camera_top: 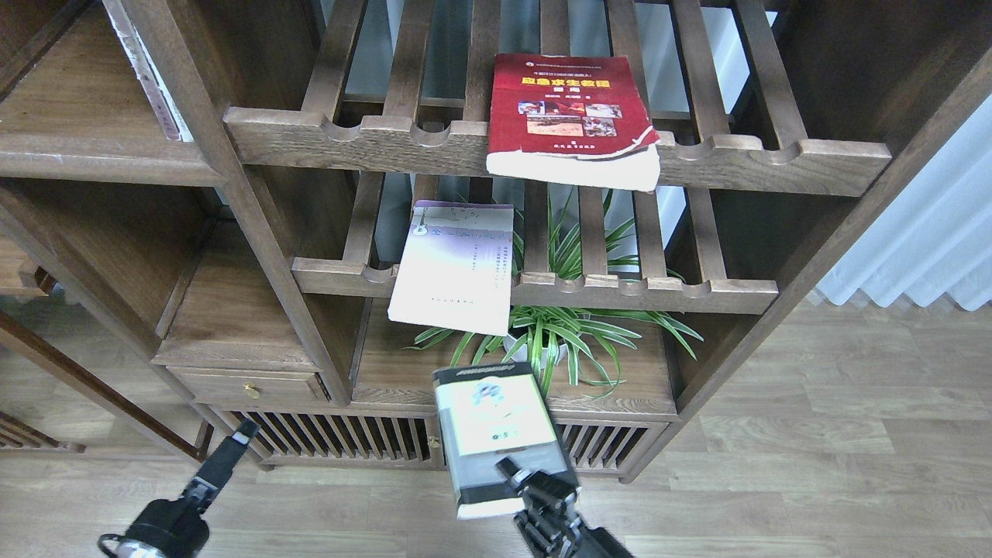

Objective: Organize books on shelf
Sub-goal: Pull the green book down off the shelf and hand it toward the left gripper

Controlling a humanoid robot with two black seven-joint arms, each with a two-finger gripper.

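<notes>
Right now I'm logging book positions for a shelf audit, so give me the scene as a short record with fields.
red book: flat on upper slatted rack, front edge overhanging, corner curled
lavender-white book: on lower slatted rack, overhanging the front rail
black-bordered book: held in right gripper, off any shelf
left gripper: low left, holding nothing; fingers not distinguishable
potted plant: on solid plank under the racks

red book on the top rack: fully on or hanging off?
Hanging off. The red book lies flat on the top slatted rack, its near edge past the front rail.
</notes>
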